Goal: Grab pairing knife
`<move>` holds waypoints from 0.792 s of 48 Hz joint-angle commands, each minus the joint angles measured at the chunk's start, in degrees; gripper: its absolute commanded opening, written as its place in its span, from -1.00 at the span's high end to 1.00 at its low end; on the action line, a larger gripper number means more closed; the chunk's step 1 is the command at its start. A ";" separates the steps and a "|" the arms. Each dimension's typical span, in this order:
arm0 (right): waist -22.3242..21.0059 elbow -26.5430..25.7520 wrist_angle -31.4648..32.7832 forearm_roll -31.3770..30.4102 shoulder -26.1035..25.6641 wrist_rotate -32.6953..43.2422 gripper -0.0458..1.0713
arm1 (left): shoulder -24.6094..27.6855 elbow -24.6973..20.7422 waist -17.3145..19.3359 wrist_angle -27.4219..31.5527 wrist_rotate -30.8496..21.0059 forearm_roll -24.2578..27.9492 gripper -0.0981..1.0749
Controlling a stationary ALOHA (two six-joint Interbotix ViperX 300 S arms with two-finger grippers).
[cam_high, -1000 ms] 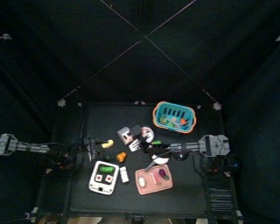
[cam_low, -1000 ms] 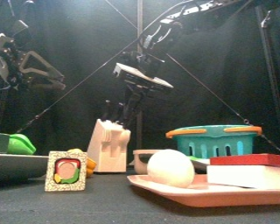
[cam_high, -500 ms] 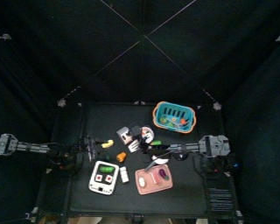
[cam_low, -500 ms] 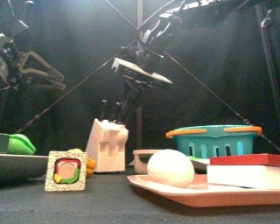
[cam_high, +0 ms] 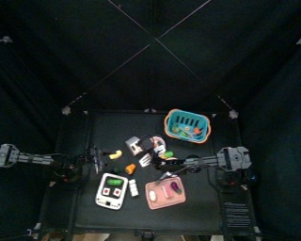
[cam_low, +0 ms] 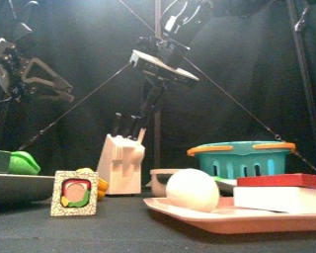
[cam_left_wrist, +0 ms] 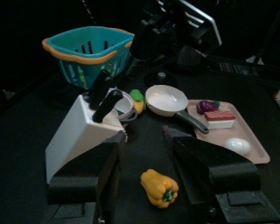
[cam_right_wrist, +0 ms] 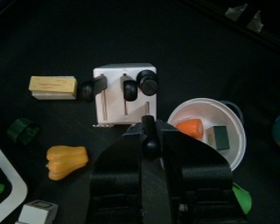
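My right gripper (cam_low: 162,65) hangs above the white knife block (cam_low: 121,162), shut on the dark handle of the paring knife (cam_low: 149,104). The knife points down, with its tip still in the block. In the right wrist view the handle (cam_right_wrist: 149,138) sits pinched between the jaws, with the block (cam_right_wrist: 123,96) and its remaining black handles beneath. My left gripper (cam_left_wrist: 143,145) rests open at the table's left side, with nothing between its jaws. It looks toward the block (cam_left_wrist: 77,132).
A teal basket (cam_low: 240,158) stands at the back right. A pink tray (cam_low: 213,213) in front carries an egg (cam_low: 192,188) and a red and a white block. An orange pepper (cam_left_wrist: 160,186), a white bowl (cam_left_wrist: 168,99) and a small picture card (cam_low: 75,193) lie around the block.
My right gripper has risen with the knife, drawing it partway out of the block. The left arm has stayed put.
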 commanded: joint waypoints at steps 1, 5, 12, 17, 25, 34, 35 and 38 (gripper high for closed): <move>0.53 -1.14 0.97 -0.53 -2.99 0.09 0.22 | 0.18 -0.62 0.09 -0.18 0.09 0.18 -0.52; 1.05 -1.14 1.49 -0.62 -3.16 0.09 0.22 | 0.18 -0.62 0.09 -0.18 0.09 0.18 -0.52; 1.85 -1.05 1.85 -0.62 -3.52 0.09 0.22 | 0.18 -0.62 0.18 -0.18 0.09 0.18 -0.52; 2.29 -1.05 2.11 -0.53 -3.87 0.09 0.22 | 0.09 -0.62 0.09 -0.18 0.09 0.18 -0.52; 2.29 -0.79 2.20 -0.62 -3.87 0.18 0.22 | 0.09 -0.62 0.09 -0.18 0.09 0.18 -0.52; 2.55 -0.88 2.20 -0.62 -4.04 0.18 0.22 | 0.09 -0.53 0.18 -0.18 0.09 0.18 -0.52; 2.64 -0.88 2.20 -0.62 -4.04 0.18 0.22 | 0.09 -0.62 0.09 -0.18 0.09 0.18 -0.52; 2.99 -0.97 2.11 -0.62 -4.31 0.18 0.22 | 0.18 -0.62 0.09 -0.18 0.18 0.18 -0.51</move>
